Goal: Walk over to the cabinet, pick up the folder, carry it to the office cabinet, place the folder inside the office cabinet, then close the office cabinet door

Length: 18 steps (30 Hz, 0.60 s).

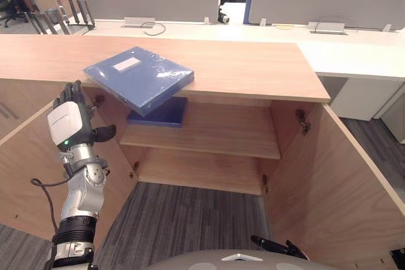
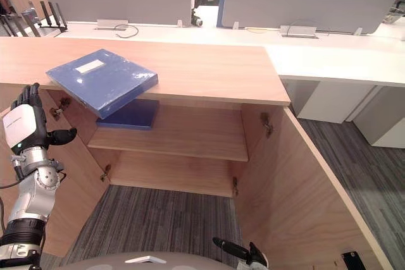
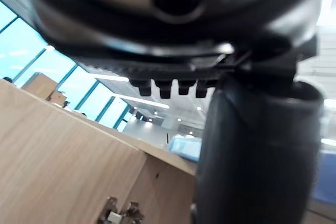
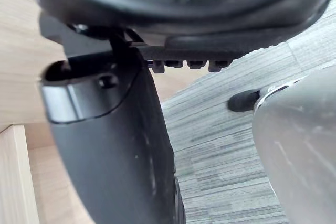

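Blue folder [image 1: 139, 78] flat on the wooden tabletop [image 1: 253, 67], one corner jutting over the open cabinet [image 1: 335, 175], above a darker folder [image 1: 159, 112] on the upper shelf [image 1: 215, 134]. Left robot hand [image 1: 68, 121] raised by the left door [image 1: 25, 156], fingers straight, empty. Right robot hand [image 2: 240, 251] low, fingers relaxed, empty.

Cabinet top [image 1: 240, 67]: blue folder [image 1: 139, 79] lying on L part, front corner overhanging edge.
Upper shelf [image 1: 221, 134]: dark blue folder [image 1: 161, 113] flat at L end.
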Tool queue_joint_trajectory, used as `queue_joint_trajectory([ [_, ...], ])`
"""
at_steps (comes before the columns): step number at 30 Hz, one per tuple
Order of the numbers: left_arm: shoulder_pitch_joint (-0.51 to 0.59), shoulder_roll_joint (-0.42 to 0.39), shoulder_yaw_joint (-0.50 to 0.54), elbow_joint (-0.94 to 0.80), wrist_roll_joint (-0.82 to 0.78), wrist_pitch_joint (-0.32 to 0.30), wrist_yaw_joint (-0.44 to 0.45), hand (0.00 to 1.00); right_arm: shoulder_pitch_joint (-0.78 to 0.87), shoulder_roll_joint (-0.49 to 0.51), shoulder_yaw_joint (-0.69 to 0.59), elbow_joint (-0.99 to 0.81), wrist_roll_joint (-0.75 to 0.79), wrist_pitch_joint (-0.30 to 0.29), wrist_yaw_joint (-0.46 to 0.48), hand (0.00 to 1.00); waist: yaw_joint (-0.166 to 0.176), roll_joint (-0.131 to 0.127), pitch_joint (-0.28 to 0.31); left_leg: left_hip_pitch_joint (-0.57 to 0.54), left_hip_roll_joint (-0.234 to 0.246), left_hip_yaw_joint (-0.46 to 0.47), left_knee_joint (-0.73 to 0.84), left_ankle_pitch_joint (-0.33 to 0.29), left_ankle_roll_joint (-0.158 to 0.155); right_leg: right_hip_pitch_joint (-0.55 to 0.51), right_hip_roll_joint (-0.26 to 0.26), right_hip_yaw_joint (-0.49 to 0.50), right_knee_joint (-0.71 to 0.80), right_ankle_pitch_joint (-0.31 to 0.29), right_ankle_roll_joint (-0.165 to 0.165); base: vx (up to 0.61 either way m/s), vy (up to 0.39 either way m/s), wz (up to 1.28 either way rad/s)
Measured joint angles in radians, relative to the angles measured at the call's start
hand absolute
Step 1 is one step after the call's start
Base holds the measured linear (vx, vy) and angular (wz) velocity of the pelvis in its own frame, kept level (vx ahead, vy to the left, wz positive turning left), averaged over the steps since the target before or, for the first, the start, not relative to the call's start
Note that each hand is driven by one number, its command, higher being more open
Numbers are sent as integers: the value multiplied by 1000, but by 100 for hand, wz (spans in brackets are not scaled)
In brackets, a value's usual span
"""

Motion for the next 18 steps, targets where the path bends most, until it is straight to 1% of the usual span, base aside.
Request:
queue_joint_trajectory([
  [5,-44,28,-79,40,0,-5,-13,100,1,-5,-3,2,0,0,0,100,-5,0,0,1,-1,3,1,0,0,-1,-1,3,0,2,0,-31,-16,-1],
  [9,-81,41,-139,51,3,-32,-18,100,6,-25,-6,16,0,0,0,100,-7,1,1,2,-1,5,0,0,0,-2,-1,6,0,3,0,-38,-22,-2],
  [11,-93,41,-150,59,3,-42,-20,100,10,-32,-7,23,-1,0,0,100,-8,3,3,2,-2,5,0,0,0,-2,-1,7,0,4,0,-17,-12,-1],
  [13,-120,42,-174,78,3,-43,-31,100,17,-42,-11,37,-1,1,-7,100,-20,12,10,1,-2,6,-1,0,0,-4,-1,8,0,4,1,-19,-15,-1],
  [16,-121,57,-196,81,3,-45,-36,100,27,-40,-17,41,-1,1,-12,100,-35,14,12,1,-2,12,-4,0,0,-8,0,13,0,5,1,-13,-12,-5],
  [18,-135,70,-221,86,3,-46,-37,100,39,-39,-18,42,-1,1,-12,100,-33,12,13,1,-3,19,-7,0,1,-13,0,20,0,7,2,-30,-15,-10],
])
